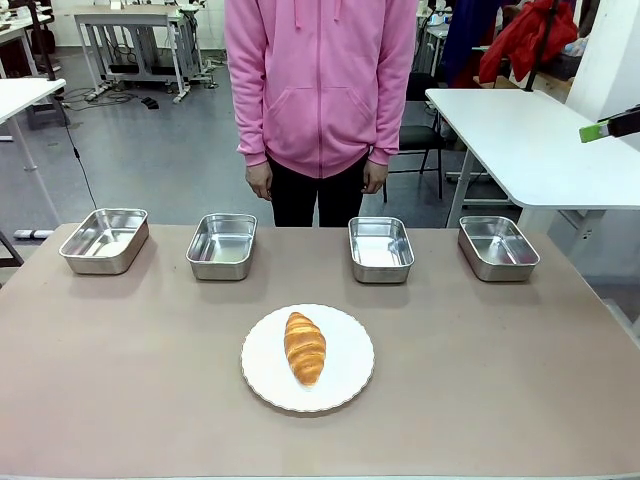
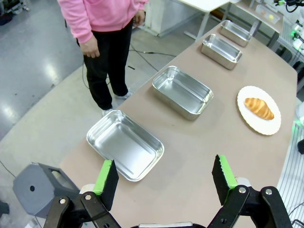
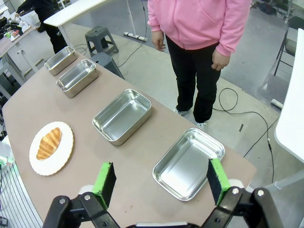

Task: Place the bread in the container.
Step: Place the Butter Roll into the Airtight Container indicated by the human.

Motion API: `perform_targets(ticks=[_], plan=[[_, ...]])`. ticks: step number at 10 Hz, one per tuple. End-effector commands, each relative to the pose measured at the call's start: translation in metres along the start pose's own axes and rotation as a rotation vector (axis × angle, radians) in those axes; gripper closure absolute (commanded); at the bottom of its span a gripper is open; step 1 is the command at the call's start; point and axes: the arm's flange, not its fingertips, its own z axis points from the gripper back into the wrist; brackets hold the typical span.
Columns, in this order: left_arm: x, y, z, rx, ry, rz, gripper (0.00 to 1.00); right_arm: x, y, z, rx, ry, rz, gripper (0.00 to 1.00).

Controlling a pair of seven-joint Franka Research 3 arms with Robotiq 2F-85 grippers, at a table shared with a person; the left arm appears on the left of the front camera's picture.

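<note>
A lab or workshop: a bare, polished grey floor [image 1: 150, 160], a white worktable [image 1: 520, 135] at 2 o'clock, metal-framed benches [image 1: 130, 25] with gear at 11 o'clock, and a grey stool [image 3: 99, 40], all around the brown tabletop [image 1: 120, 390].

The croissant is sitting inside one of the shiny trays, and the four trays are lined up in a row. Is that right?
Not quite. The croissant is not in a tray. It lies on the round white plate in front of them, as the front view shows. The four shiny trays are lined up in a row, just as you said.
</note>
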Motion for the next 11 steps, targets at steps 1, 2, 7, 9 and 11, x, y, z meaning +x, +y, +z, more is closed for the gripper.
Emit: perform_targets(ticks=[1,2,7,9,11], plan=[[0.0006,-0.0013,0.0019,-0.002,-0.003,-0.010,0.00,0.0000,0.0016,-0.0002,0.003,-0.005,0.004,0.00],[0.0006,-0.0013,0.0019,-0.002,-0.003,-0.010,0.00,0.0000,0.0016,-0.0002,0.003,-0.005,0.004,0.00],[0.0006,-0.0013,0.0019,-0.002,-0.003,-0.010,0.00,0.0000,0.0016,-0.0002,0.003,-0.005,0.004,0.00],[0.0006,-0.0013,0.0019,-0.002,-0.003,-0.010,0.00,0.0000,0.0016,-0.0002,0.003,-0.005,0.004,0.00],[0.0006,-0.0013,0.0019,-0.002,-0.003,-0.010,0.00,0.0000,0.0016,-0.0002,0.003,-0.005,0.004,0.00]])
